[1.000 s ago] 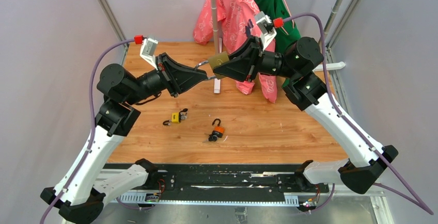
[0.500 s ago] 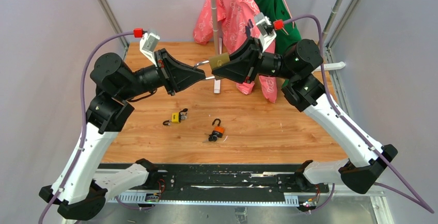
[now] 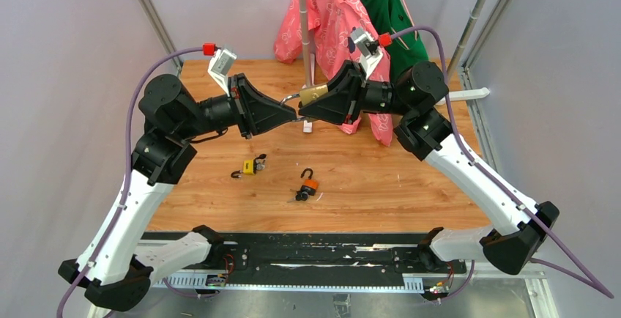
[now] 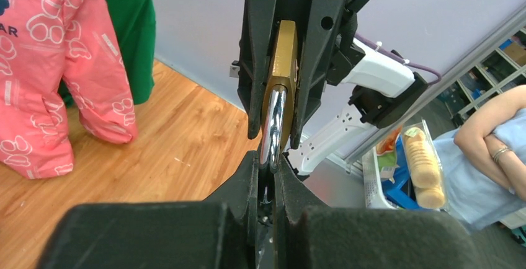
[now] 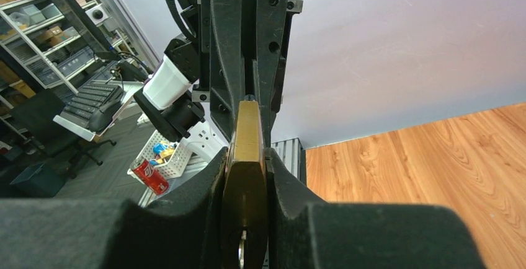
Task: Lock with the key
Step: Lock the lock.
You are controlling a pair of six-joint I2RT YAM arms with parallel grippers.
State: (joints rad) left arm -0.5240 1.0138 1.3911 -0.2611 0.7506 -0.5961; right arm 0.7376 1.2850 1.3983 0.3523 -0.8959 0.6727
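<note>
Right gripper is clamped across the flat faces of the brass padlock, held in the air between the arms above the far part of the wooden table. The left gripper is pinched almost fully closed on its steel shackle. The padlock looks small, dense, rigid and smooth, so it may twist under a thin grip. The broad faces seem the safest hold, and the edge of a key can be made out between the right fingers.

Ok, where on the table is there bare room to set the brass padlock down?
Bare table right of the orange padlock, to the right edge, and the near strip between the yellow padlock and the black rail. Crowded at back centre: pole base, pink garment, brass padlock overhead.
</note>
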